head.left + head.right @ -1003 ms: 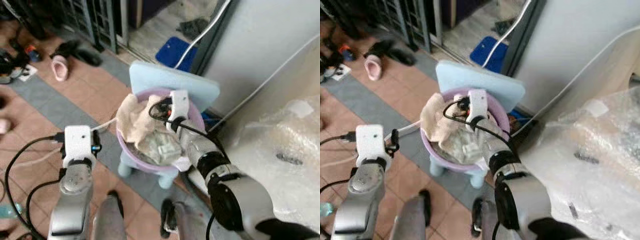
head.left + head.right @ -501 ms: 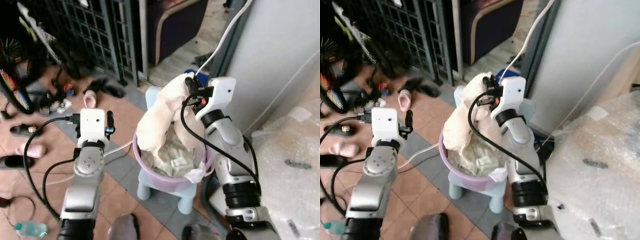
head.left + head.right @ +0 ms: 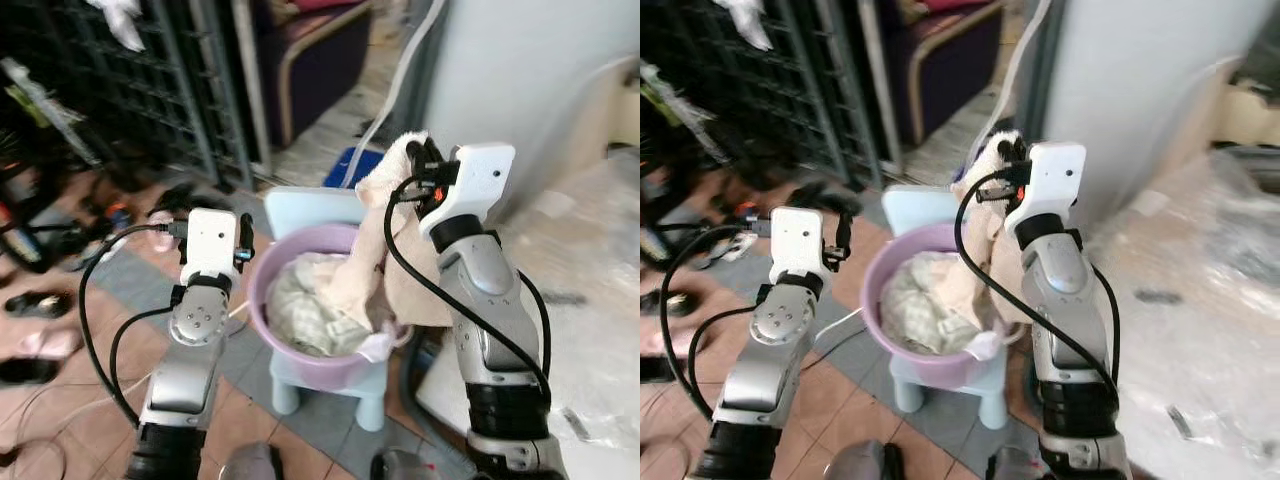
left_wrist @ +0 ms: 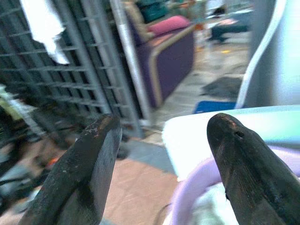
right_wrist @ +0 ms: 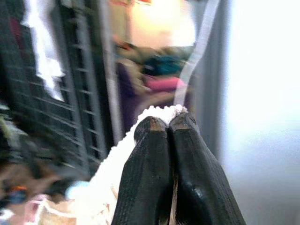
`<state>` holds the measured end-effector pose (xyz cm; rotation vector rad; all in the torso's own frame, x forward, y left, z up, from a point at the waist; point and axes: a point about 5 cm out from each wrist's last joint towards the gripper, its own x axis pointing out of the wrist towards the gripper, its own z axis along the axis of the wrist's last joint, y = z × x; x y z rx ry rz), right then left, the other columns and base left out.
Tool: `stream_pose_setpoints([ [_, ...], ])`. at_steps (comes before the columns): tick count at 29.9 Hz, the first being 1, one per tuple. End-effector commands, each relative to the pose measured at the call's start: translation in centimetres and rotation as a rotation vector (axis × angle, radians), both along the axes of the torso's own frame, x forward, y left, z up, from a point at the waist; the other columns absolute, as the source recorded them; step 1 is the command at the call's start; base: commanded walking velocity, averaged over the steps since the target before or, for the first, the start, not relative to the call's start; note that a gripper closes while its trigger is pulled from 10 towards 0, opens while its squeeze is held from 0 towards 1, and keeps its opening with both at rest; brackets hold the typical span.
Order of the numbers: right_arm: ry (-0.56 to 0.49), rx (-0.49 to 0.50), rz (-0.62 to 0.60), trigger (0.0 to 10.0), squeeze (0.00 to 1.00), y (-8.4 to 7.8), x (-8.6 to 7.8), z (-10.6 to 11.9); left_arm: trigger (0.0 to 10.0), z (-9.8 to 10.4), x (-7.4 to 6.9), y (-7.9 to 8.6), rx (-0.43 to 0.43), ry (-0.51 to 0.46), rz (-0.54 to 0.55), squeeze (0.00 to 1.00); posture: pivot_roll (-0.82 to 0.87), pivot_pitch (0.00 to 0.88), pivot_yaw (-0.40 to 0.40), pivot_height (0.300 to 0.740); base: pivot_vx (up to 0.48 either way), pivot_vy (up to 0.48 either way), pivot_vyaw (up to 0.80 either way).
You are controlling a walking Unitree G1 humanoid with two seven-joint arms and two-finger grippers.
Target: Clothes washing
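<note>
The right gripper (image 5: 168, 129) is closed on a cream towel (image 3: 385, 255), raised above the basin (image 3: 262, 290). The left gripper (image 4: 161, 136) is wide open and holds nothing, beside the basin.

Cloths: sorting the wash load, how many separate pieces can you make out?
2: a cream cloth held up by the right gripper, and a pale one in the basin. More may lie hidden beneath.

Fluffy cream cloth (image 3: 385, 250) hangs over a smooth glossy lilac plastic basin (image 3: 262, 300).
</note>
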<state>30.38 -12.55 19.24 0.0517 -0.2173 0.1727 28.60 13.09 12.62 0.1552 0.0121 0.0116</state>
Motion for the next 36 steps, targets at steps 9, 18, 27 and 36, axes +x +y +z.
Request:
stream_pose_setpoints([
  [9,-0.12,0.004,0.033,10.0,0.0,1.9,0.7,2.7,10.0,-0.2,1.1,-1.1,-0.05,-0.001,-0.025,0.0,-0.07,0.0,0.093,0.74,0.0,-0.219,-0.78],
  [18,-0.136,-0.016,0.023,10.0,0.0,1.4,1.0,3.0,10.0,-0.4,1.2,-1.3,-0.067,-0.006,-0.031,0.0,-0.07,0.0,0.084,0.74,0.0,-0.339,-0.26],
  [27,-0.13,-0.02,0.026,10.0,0.0,1.6,1.0,2.8,10.0,-0.4,1.2,-1.4,-0.072,-0.011,-0.03,0.0,-0.07,0.0,0.078,0.74,0.0,-0.37,0.0],
  [36,-0.135,-0.041,0.025,10.0,0.0,1.4,1.2,3.1,10.0,-0.2,1.3,-1.3,-0.068,-0.019,-0.022,0.0,-0.07,0.0,0.07,0.74,0.0,-0.278,0.0],
])
